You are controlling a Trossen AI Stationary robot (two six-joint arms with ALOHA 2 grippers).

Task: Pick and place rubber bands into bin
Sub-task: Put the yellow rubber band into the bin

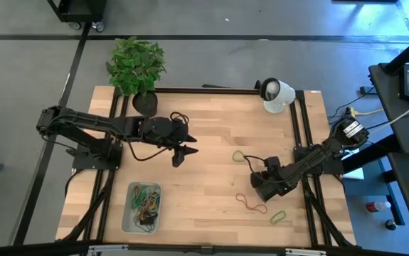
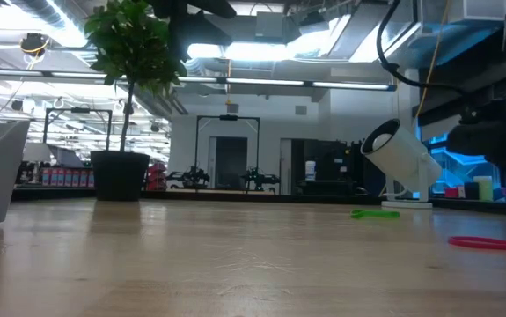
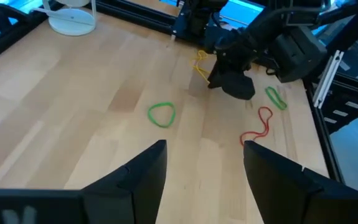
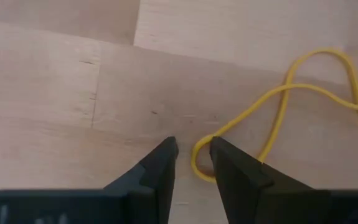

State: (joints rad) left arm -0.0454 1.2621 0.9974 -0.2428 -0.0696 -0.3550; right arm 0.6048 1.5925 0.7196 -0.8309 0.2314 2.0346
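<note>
- High view, front edge of table first: bin (image 1: 141, 208), pale shallow tray at front left, holds a tangled heap of rubber bands (image 1: 145, 201) in green, red, tan and dark.
- Loose bands on bare wood at front right: green band (image 1: 279, 216) nearest the front edge, red band (image 1: 251, 205) just behind it, stretched into a wavy line.
- Right gripper (image 4: 193, 163) low at the table, right side, just behind the red band; fingers a little apart with a narrow gap, tips at the end of a yellow band (image 4: 289, 106). The loop end sits in the gap; contact with the fingers hard to confirm, band lies flat on the wood, looks not gripped.
- Second green loop (image 1: 240, 155) mid-table, between the two arms, lying flat and round.
- Left gripper (image 3: 203, 163) above table centre-left, behind the bin, fingers half open, holding nothing.
- Far back: potted plant (image 1: 137, 67) at the back-left corner, white lamp-like object (image 1: 277, 95) at the back right.
</note>
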